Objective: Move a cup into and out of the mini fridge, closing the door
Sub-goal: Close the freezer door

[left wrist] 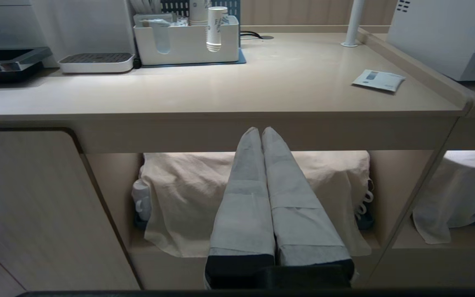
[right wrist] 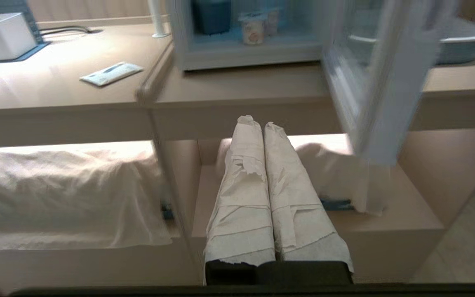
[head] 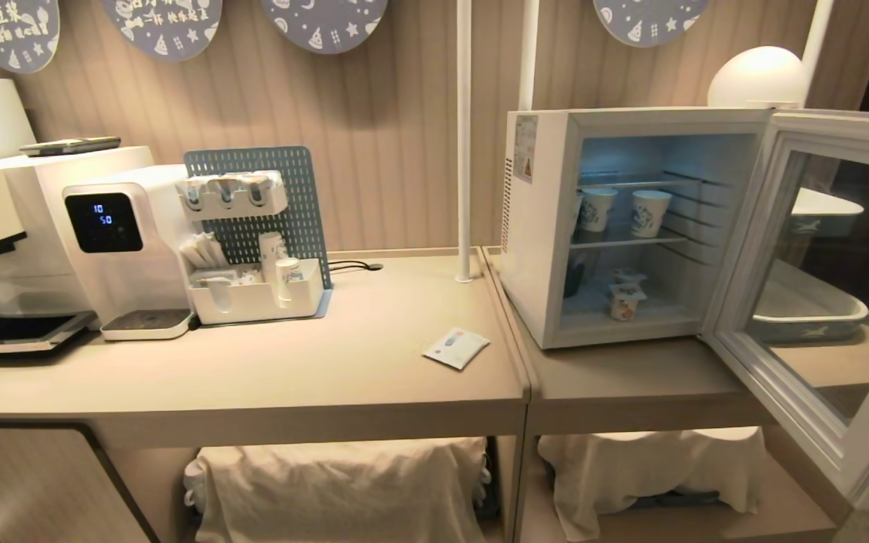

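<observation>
The mini fridge (head: 548,226) was seen standing on the right-hand counter (head: 631,385), with the door (head: 819,302) swung wide toward the robot's right; three paper cups (head: 634,211) were set on the wire shelf inside, and small yoghurt-like pots (head: 625,300) lay on the fridge floor. Neither arm was visible from the head camera; the left gripper (left wrist: 261,130) was held low in front of the counter edge, its wrapped fingers pressed together on nothing; the right gripper (right wrist: 255,121) was likewise closed and empty, parked below the counter just before the open fridge, with the door's lower edge close beside it. A flat sachet (head: 455,347) was left on the left counter, well apart from the fridge. The step in hand was judged to be the very start of a reach, no cup being held; the next move would call for the right gripper to be raised, opened, and guided past the door frame to a cup on the shelf without the neighbouring cup being knocked.
</observation>
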